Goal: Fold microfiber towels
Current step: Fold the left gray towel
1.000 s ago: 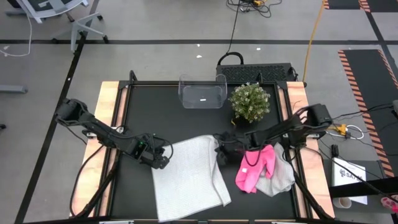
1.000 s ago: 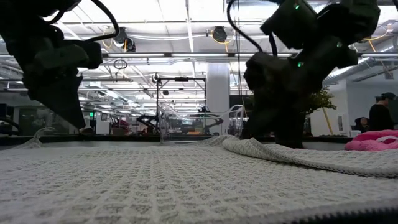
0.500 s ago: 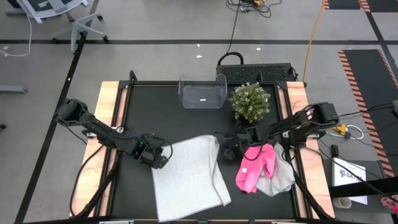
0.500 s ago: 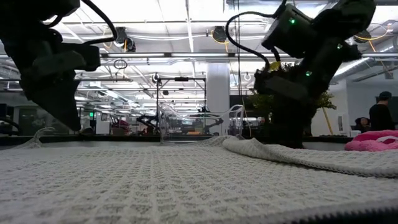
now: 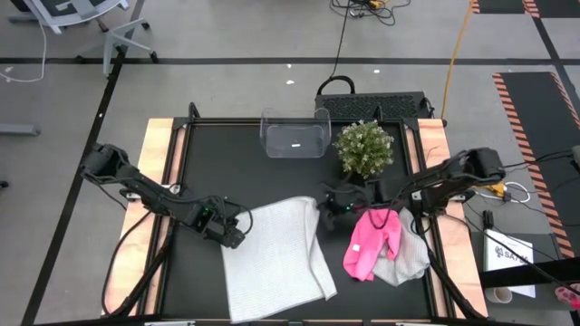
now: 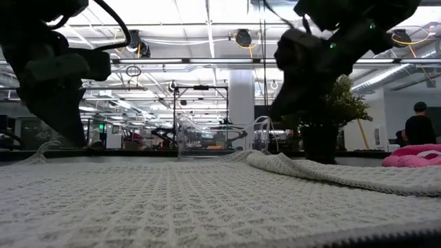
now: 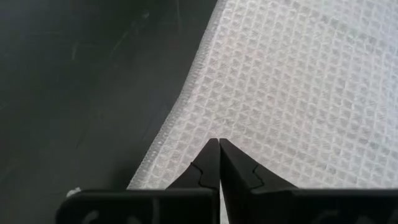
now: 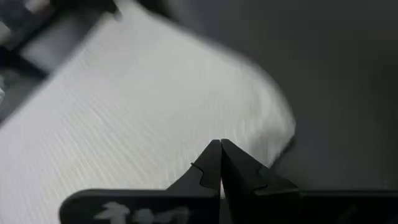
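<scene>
Two dark arms reach over the black table top [image 5: 195,163] from opposite sides. One large pale grey waffle-weave microfiber towel [image 5: 276,258] lies spread near the front centre, its right edge partly turned over. A bright pink microfiber towel [image 5: 370,243] lies crumpled to its right, resting on a second pale grey towel [image 5: 410,258] near the right edge. A green potted plant [image 5: 364,148] and a clear plastic bin [image 5: 294,133] stand at the back. The left gripper [image 5: 236,237] sits at the large towel's left edge, jaws closed, holding nothing. The right gripper [image 5: 327,205] hangs at the towel's far right corner, jaws closed and empty.
</scene>
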`<action>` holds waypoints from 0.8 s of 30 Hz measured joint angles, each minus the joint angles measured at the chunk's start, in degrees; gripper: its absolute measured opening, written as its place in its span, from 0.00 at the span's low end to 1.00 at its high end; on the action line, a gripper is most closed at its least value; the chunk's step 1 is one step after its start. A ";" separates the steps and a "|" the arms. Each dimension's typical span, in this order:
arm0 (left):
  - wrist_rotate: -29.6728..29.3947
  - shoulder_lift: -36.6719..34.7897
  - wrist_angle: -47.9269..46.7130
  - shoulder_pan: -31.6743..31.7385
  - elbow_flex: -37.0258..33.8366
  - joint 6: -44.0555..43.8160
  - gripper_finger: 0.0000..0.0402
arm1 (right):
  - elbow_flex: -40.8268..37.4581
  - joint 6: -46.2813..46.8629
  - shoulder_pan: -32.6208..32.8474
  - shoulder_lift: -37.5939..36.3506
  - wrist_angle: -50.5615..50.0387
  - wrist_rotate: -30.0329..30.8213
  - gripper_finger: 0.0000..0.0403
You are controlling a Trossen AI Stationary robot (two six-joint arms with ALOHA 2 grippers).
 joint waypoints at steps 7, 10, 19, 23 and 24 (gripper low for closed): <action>-0.12 6.29 4.68 -0.34 0.00 1.52 0.01 | 5.01 0.42 2.62 10.40 0.05 -5.01 0.00; -0.13 8.67 6.96 -0.36 0.20 1.86 0.01 | 6.88 -0.17 2.92 12.78 0.25 -4.96 0.00; 0.63 10.07 6.47 -0.34 0.26 1.50 0.01 | 7.17 -5.97 1.67 13.33 -10.01 -4.34 0.00; 1.17 10.09 5.55 -0.34 0.26 1.44 0.01 | 7.23 -9.92 -0.27 12.17 -15.02 -4.36 0.00; 1.27 10.09 5.24 -0.34 0.28 1.44 0.02 | 7.20 -10.90 -0.79 11.71 -15.88 -4.38 0.00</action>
